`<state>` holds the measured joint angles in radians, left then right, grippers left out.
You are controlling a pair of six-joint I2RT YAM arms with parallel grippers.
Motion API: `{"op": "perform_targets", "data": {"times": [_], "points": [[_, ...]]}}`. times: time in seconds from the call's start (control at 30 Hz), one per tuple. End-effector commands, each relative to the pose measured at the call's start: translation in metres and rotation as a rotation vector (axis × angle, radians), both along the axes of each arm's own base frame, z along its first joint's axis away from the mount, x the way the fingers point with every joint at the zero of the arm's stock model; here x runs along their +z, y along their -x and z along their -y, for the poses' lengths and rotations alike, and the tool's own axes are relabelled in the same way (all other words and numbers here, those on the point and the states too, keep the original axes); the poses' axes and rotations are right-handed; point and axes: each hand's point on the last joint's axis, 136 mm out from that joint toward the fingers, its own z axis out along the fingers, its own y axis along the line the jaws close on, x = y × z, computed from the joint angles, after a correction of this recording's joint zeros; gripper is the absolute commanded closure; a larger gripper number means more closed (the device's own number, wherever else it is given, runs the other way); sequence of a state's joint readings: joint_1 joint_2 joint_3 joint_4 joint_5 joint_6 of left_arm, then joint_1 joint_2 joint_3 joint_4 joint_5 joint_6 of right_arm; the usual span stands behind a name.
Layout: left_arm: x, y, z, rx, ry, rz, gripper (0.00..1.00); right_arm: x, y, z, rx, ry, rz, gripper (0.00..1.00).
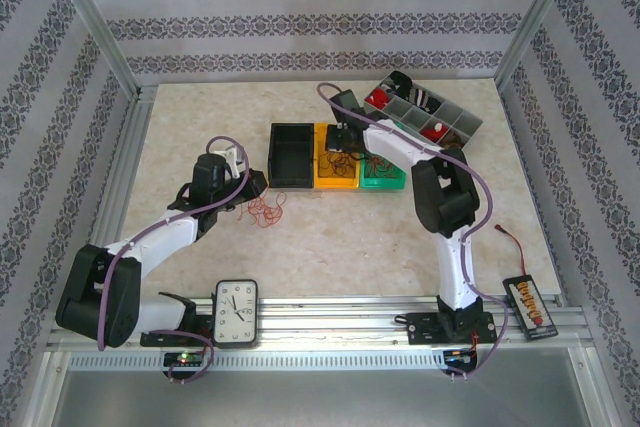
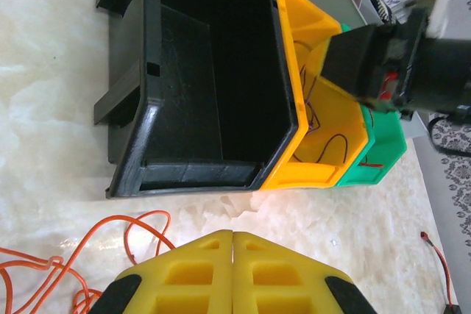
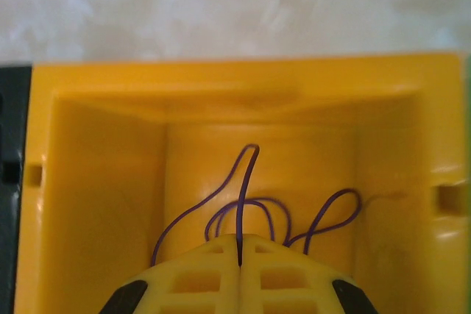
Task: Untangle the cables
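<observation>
Nearest the arm bases, the left gripper (image 2: 233,244) hangs low over the table (image 1: 330,237), its yellow fingers pressed together with nothing visible between them. Just beside it a loose bunch of orange cables (image 1: 266,209) lies curled on the pale surface, apart from the bins. Farther out, three bins stand in a touching row: the black bin (image 2: 184,56), bare inside, then the yellow bin (image 3: 96,182), then the green bin (image 2: 386,145). The right gripper (image 3: 240,244) is down inside the yellow bin, fingers clamped on a dark blue cable (image 3: 242,201) that loops up from the bin floor. Thin wires also lie in the green bin. Beyond sits the grey compartment tray (image 1: 455,117). By my reading the job is partway: some strands already lie in bins, while the orange bunch is yet to be pulled apart
</observation>
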<state>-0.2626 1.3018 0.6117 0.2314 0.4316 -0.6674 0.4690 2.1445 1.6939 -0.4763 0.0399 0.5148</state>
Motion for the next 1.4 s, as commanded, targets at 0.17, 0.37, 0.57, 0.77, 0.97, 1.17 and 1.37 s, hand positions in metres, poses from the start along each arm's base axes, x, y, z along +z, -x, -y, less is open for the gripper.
{"op": "perform_targets", "data": {"times": [0.17, 0.37, 0.57, 0.77, 0.97, 1.17, 1.37], "points": [[0.014, -0.008, 0.008, -0.017, -0.007, 0.045, 1.00, 0.048, -0.001, 0.013, -0.032, -0.009, 0.104, 0.67], [0.017, -0.008, 0.013, -0.035, 0.029, 0.053, 1.00, 0.088, 0.013, 0.029, -0.048, 0.019, 0.194, 0.60], [0.018, -0.002, 0.018, -0.056, 0.078, 0.052, 1.00, 0.068, 0.080, -0.033, 0.279, -0.124, 0.111, 0.61], [-0.012, 0.001, -0.012, 0.121, 0.003, -0.028, 1.00, 0.025, 0.157, -0.105, 0.597, -0.184, -0.032, 0.61], [-0.039, 0.009, -0.029, 0.230, -0.006, -0.108, 1.00, -0.004, 0.174, -0.145, 0.723, -0.126, -0.112, 0.60], [-0.050, 0.010, -0.026, 0.217, -0.002, -0.142, 1.00, -0.035, 0.160, -0.157, 0.715, -0.067, -0.157, 0.60], [-0.051, 0.011, -0.029, 0.228, -0.024, -0.152, 1.00, -0.062, 0.169, -0.155, 0.750, 0.019, -0.208, 0.75]]}}
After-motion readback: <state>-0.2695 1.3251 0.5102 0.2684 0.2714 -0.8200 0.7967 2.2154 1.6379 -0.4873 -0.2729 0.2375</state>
